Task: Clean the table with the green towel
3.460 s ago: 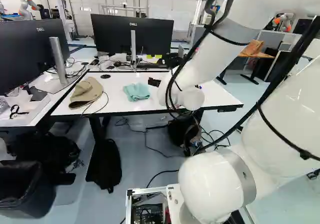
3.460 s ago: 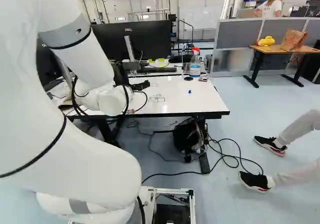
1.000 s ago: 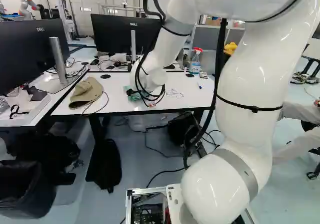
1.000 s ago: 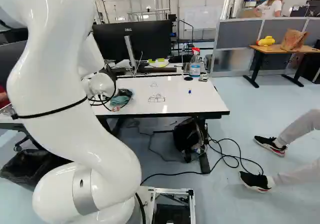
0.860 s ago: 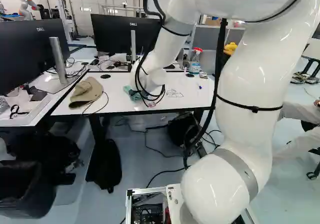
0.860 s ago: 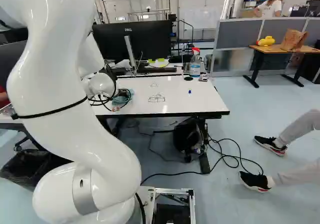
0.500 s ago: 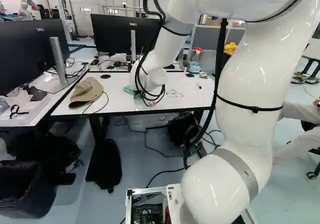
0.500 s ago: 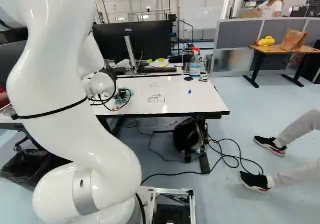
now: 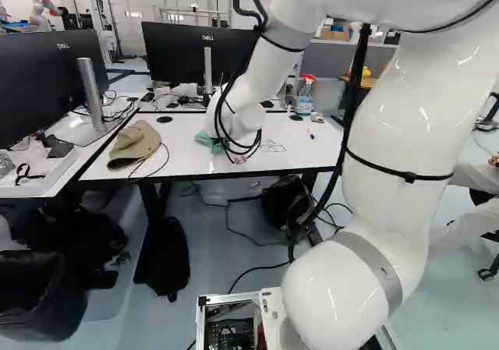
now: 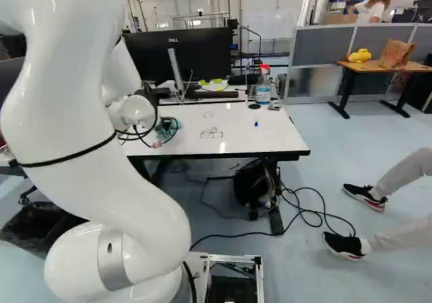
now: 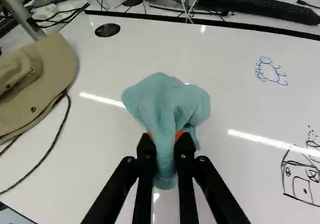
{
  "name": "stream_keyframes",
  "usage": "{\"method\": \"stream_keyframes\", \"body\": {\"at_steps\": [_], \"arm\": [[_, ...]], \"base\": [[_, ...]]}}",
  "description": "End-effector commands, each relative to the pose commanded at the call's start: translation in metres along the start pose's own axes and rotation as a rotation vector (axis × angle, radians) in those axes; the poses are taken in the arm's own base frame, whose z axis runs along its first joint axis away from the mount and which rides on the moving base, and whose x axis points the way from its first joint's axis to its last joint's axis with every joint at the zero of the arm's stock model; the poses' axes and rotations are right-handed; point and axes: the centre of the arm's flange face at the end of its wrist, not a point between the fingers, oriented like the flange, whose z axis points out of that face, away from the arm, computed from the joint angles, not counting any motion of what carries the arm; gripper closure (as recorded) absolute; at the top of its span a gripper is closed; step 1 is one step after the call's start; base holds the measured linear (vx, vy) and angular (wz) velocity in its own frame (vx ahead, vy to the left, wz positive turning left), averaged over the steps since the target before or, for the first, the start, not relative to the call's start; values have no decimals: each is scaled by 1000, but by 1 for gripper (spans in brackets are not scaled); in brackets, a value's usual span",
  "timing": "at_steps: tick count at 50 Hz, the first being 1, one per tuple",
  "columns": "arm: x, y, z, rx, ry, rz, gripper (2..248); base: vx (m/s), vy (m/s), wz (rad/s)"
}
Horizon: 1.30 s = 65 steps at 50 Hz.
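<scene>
Green towel [image 11: 165,102]: bunched, pinched by the gripper [image 10: 165,123];
Table [image 11: 100,144]: white surface surrounds towel; black edge beyond;
Hat [image 11: 47,77]: apart from towel;
Drawings [image 11: 302,179]: opposite side from hat.

Left base view: teal cloth towel [image 9: 206,139] partly hidden behind glossy white arm [image 9: 398,108] | wrist view: tan fabric hat [image 11: 55,69], black line drawing [image 11: 301,181] cut off by edges | pinkish object [image 10: 156,144] too small to tell
</scene>
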Motion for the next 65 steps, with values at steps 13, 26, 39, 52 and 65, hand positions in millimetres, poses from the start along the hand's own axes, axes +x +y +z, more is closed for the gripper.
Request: {"method": "stream_keyframes", "body": {"at_steps": [13,26,39,52,65], "arm": [[7,20,-16,-32,31,27,200],[12,38,-34,-64,63,53,200],[13,57,-47,-97,84,79,200],[9,75,-53,-132,85,105,200],[5,94,-58,-167,87,132,200]], "base": [[0,0,0],[0,0,0],[0,0,0],[0,0,0],[0,0,0]]}}
